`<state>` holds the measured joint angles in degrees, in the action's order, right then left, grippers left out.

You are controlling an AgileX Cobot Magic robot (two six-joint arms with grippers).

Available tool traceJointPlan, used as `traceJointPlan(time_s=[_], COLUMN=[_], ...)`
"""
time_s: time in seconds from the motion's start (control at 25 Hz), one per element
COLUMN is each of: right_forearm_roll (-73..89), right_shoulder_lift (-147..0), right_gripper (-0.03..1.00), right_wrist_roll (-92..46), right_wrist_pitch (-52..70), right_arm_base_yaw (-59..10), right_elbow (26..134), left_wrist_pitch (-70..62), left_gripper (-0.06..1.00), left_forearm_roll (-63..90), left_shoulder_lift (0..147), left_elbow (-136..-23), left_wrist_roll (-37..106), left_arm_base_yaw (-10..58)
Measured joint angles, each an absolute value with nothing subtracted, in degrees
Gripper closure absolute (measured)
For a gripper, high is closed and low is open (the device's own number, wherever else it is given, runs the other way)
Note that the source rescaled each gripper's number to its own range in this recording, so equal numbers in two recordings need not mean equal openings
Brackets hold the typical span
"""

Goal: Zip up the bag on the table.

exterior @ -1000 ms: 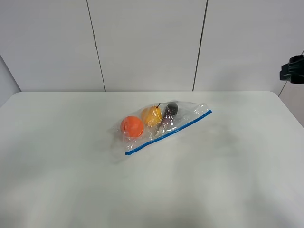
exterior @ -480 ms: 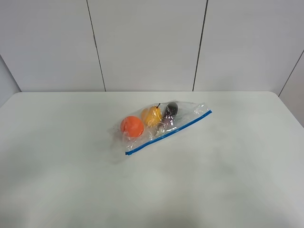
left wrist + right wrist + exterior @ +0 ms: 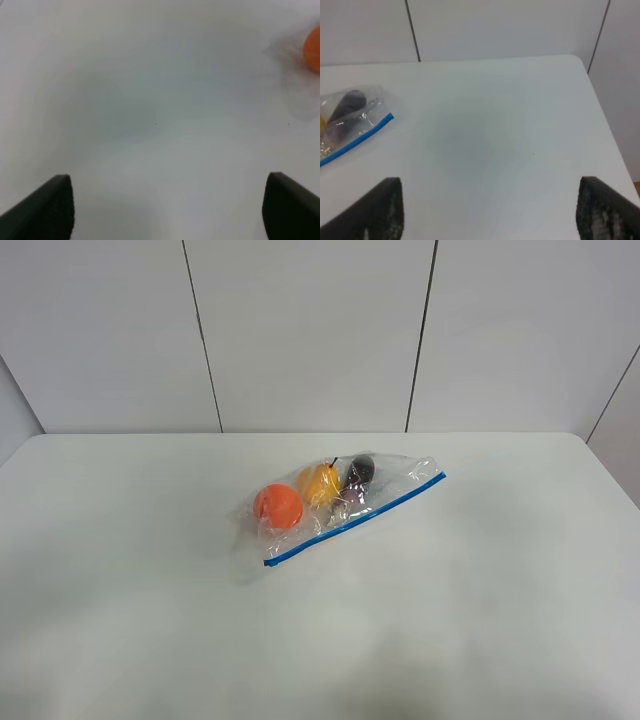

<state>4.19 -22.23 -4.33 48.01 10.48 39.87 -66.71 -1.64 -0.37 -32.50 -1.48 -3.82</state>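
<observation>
The clear crinkly bag (image 3: 345, 502) lies near the middle of the white table (image 3: 130, 570), with a blue zipper strip (image 3: 355, 519) along its near edge. Inside are an orange fruit (image 3: 278, 506), a yellow fruit (image 3: 319, 483) and a dark purple fruit (image 3: 358, 473). Neither gripper shows in the exterior high view. In the left wrist view my left gripper (image 3: 167, 210) is open over bare table, and the orange fruit (image 3: 313, 43) shows at the frame's edge. In the right wrist view my right gripper (image 3: 490, 212) is open, apart from the bag's end (image 3: 351, 120).
Grey wall panels (image 3: 310, 330) stand behind the table's far edge. The table's right edge and rounded corner (image 3: 580, 62) show in the right wrist view, with floor beyond.
A dark arm part at the right edge of the exterior high view one second ago has left the view. The bag has not moved.
</observation>
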Motion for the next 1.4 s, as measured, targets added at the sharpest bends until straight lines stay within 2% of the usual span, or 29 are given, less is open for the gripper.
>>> traceJointPlan(time_s=[0.4, 0.8, 1.04, 1.4], right_forearm_roll=[4.0, 2.1, 0.9, -0.3], right_shoulder_lift=[-10.6, -4.9, -0.2, 0.3], right_gripper=[0.14, 0.14, 0.14, 0.14], right_wrist_roll=[-2.3, -1.8, 0.0, 0.6], right_wrist_pitch=[56.8, 58.5, 59.2, 58.5], right_arm_base_yaw=[10.5, 10.5, 10.5, 10.5], right_elbow=[34.1, 33.8, 29.2, 27.9], left_wrist_pitch=[-66.7, -66.7, -66.7, -66.7], left_gripper=[-0.04, -0.04, -0.04, -0.04], left_forearm_roll=[-1.6, -1.6, -1.6, -1.6], left_shoulder_lift=[-0.4, -0.4, -0.4, -0.4], left_elbow=[-32.5, -32.5, -32.5, -32.5], left_wrist_roll=[-1.4, -1.4, -1.4, -1.4], left_arm_base_yaw=[-3.8, -3.8, -3.8, -3.8])
